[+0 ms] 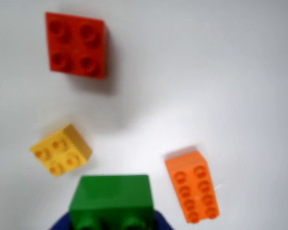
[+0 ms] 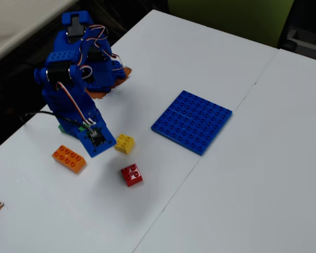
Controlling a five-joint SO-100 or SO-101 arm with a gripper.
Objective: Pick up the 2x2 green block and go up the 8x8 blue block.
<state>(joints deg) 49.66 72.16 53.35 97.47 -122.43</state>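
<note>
Up close, blue pincer [image 1: 113,223] gripping studded plastic 2x2 green block [image 1: 110,199], flat 8x8 blue block [image 2: 192,121] apart.

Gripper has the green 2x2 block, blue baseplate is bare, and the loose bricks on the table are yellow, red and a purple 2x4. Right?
One slip: the long eight-stud brick is orange, not purple, as the fixed view shows. The rest holds: the gripper holds the green 2x2 block, the blue baseplate is bare, and yellow and red bricks lie loose.
</note>
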